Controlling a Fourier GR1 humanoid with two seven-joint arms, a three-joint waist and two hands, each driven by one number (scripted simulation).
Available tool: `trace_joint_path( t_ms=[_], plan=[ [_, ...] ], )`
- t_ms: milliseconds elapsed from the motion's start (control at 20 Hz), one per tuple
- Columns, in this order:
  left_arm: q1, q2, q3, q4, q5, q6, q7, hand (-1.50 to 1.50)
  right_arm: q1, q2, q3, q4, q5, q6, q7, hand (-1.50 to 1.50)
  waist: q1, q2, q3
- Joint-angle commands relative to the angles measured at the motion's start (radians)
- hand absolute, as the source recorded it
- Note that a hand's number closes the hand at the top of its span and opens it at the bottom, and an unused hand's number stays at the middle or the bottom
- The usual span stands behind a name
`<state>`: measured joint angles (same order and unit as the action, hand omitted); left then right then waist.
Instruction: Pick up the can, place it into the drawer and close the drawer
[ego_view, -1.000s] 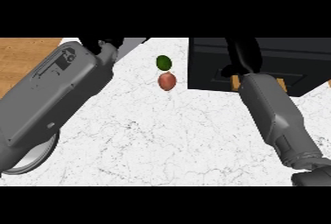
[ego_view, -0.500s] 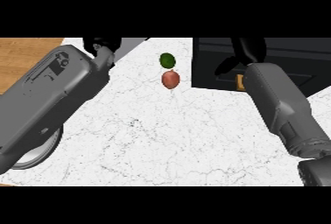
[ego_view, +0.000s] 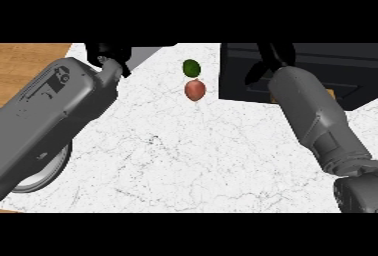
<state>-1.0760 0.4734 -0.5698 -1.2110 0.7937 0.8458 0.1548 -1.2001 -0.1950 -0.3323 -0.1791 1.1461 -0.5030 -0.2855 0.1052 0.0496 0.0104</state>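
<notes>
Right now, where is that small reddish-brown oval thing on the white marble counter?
In the head view, the reddish-brown oval object lies near the counter's far edge, centre, just below a small dark green oval object and left of the black drawer unit.

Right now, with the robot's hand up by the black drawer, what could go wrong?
1. No can shows in this view, so I cannot tell whether the right hand over the black drawer holds it or has let it go.
2. The right forearm lies across the drawer's front, so closing it could catch the arm.
3. The left hand is near the green fruit and red fruit; a swing might knock them.
</notes>
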Motion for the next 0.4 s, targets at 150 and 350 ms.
trace_joint_path(
  t_ms=[150, 350],
  plan=[
    [0.004, 0.012, 0.002, -0.025, -0.008, 0.016, 0.022, -1.50, -0.061, 0.012, -0.237, -0.038, -0.257, 0.100, -0.100, -1.50, 0.001, -0.014, -0.004],
    [0.053, 0.020, -0.001, -0.064, -0.012, 0.000, 0.018, -1.50, -0.073, -0.009, -0.258, -0.023, -0.278, 0.139, -0.119, -1.50, 0.008, -0.013, -0.008]
  ],
)
